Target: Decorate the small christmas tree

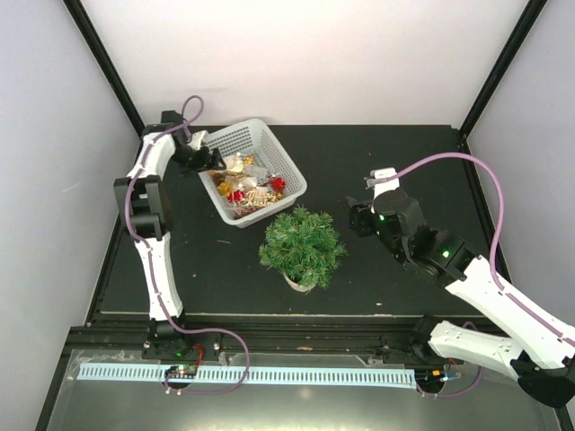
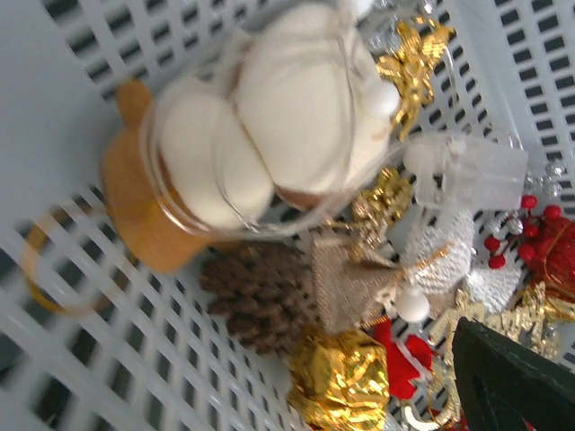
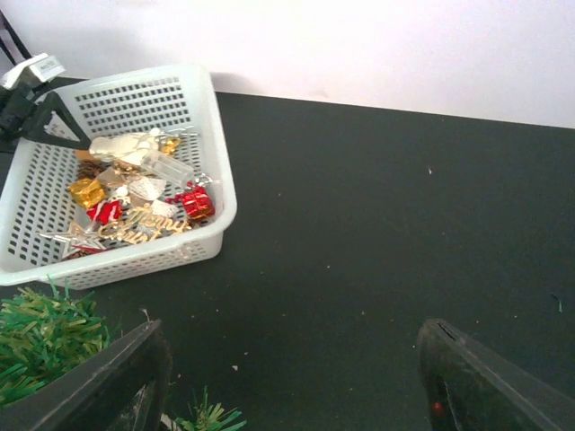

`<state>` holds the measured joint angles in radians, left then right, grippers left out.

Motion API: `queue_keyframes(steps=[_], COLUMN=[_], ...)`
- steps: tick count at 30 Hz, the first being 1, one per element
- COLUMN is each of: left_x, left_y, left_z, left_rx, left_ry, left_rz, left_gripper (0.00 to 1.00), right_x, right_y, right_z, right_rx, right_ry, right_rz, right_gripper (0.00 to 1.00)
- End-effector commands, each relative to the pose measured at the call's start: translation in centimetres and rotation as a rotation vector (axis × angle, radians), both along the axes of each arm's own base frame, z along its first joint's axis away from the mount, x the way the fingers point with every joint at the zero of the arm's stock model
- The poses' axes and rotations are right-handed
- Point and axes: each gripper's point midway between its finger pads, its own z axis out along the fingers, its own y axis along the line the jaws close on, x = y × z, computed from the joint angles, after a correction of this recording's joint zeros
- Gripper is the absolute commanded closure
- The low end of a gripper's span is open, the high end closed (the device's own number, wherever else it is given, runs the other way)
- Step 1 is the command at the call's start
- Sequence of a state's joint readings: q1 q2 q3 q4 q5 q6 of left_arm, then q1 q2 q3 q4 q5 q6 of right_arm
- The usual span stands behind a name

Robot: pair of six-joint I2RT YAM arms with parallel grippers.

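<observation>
The small christmas tree (image 1: 302,247) stands on a white base at the middle of the black table, with no ornaments showing on it; its needles also show in the right wrist view (image 3: 36,346). My left gripper (image 1: 208,160) is down astride the white mesh basket's left wall, open, near a pinecone (image 2: 260,296) and a gold foil gift (image 2: 346,382); only one finger (image 2: 508,382) shows. A clear ornament with white balls (image 2: 287,117) lies close by. My right gripper (image 1: 359,215) is open and empty, just right of the tree (image 3: 292,377).
The basket (image 3: 225,180) holds several ornaments: a red gift (image 3: 196,204), a gold star (image 3: 67,238), gold script lettering (image 3: 148,224). Black frame posts stand at the table's back corners, with white walls behind them.
</observation>
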<state>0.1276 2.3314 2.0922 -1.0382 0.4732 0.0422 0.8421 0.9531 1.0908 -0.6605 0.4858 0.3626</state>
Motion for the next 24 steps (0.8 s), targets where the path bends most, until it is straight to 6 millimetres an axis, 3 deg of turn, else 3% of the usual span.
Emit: queue_keyframes(steps=[1, 8, 13, 17, 20, 24], left_x=[0.4, -1.3, -4.1, -6.1, -6.7, -5.7], left_y=[-5.4, -12.5, -21.3, -27.4, -29.9, -28.6], left_z=[0.8, 1.3, 2.4, 1.7, 1.6, 1.7], left_rx=[-0.006, -0.023, -0.026, 0.091, 0.192, 0.270], left_ry=[-0.030, -0.036, -0.072, -0.104, -0.151, -0.174], left_rz=[-0.095, -0.236, -0.444, -0.598, -0.649, -0.608], left_gripper=[0.01, 0.01, 0.01, 0.01, 0.01, 0.01], right_x=[0.6, 1.5, 2.5, 4.7, 7.0, 10.1], right_y=[0.1, -0.6, -1.0, -1.6, -1.9, -1.9], right_z=[0.2, -0.7, -1.6, -2.4, -2.8, -4.2], right_rx=[0.010, 0.008, 0.012, 0.027, 0.111, 0.187], right_ry=[-0.014, -0.002, 0.013, 0.031, 0.057, 0.096], right_rz=[0.000, -0.027, -0.054, -0.110, -0.142, -0.173], right_gripper=[0.24, 0.24, 0.24, 0.24, 0.24, 0.25])
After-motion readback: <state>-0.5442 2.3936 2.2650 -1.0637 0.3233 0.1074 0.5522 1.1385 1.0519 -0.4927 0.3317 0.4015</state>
